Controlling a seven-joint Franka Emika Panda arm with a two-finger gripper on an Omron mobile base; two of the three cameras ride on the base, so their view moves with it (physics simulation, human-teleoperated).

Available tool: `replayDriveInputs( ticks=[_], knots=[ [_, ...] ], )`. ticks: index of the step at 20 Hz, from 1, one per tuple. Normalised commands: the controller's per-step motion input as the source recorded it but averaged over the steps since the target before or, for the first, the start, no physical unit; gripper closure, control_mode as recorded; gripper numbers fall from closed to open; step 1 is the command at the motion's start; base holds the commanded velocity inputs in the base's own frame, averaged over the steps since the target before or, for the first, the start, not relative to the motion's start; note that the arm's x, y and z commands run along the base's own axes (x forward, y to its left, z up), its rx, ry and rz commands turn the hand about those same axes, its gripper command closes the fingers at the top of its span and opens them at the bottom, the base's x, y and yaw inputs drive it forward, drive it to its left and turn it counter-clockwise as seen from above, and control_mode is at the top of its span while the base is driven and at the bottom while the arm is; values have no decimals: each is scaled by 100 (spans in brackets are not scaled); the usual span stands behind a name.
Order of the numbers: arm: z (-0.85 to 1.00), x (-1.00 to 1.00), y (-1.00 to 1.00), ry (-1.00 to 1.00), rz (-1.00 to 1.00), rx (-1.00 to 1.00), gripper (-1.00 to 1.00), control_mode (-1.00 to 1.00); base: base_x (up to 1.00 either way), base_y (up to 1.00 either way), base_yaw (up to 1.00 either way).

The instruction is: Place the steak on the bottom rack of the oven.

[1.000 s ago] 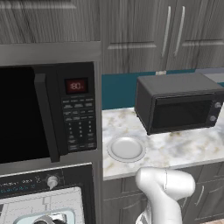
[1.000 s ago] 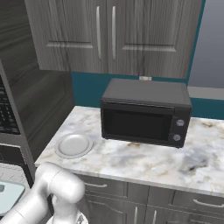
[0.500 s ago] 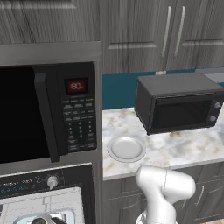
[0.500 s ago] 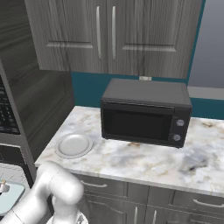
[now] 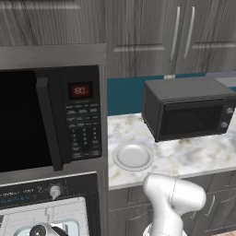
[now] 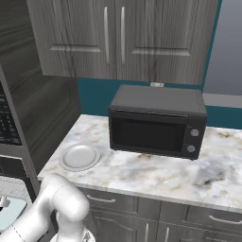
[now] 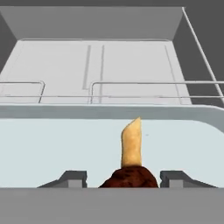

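pincer (image 7: pixel 120 180): being closed on the steak (image 7: pixel 128 178), which is being held between the two dark fingertips (image 7: pixel 70 179) at 6 o'clock of the hand view.
steak: a dark reddish-brown lump with a pale tan strip standing up toward 12 o'clock; it is being carried just over the opened door.
oven door (image 7: pixel 57 144): being seen as a pale blue window with a light rim, lying open below and ahead of the steak.
oven (image 7: pixel 131 61): its grey cavity is being faced at 12 o'clock; thin wire rack rails (image 7: pixel 144 83) are being seen beyond the door rim.
risk: the steak is judged likely to be caught on the door rim or on a rail if it is being moved in too low, or to be set on the wrong level; slipping from the grip is also possible.
counter (image 6: pixel 156 172): a white plate (image 6: pixel 79 157) and a small black box oven (image 6: pixel 156 122) are sitting well apart from the work.
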Motion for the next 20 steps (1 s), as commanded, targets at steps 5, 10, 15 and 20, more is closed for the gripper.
replayDriveInputs(
  ticks=[5, 10, 15, 20],
  knots=[
    [-6, -5, 0, 3, 0, 0, -100, -100, 0, 0, 0],
    [4, -31, 5, -1, 0, 0, -100, -100, 0, 0, 0],
    [42, -48, 2, 0, 0, 1, -100, -100, 0, 0, 0],
    [55, -60, 0, 0, 0, 8, -100, -100, 0, 0, 0]
  ],
)
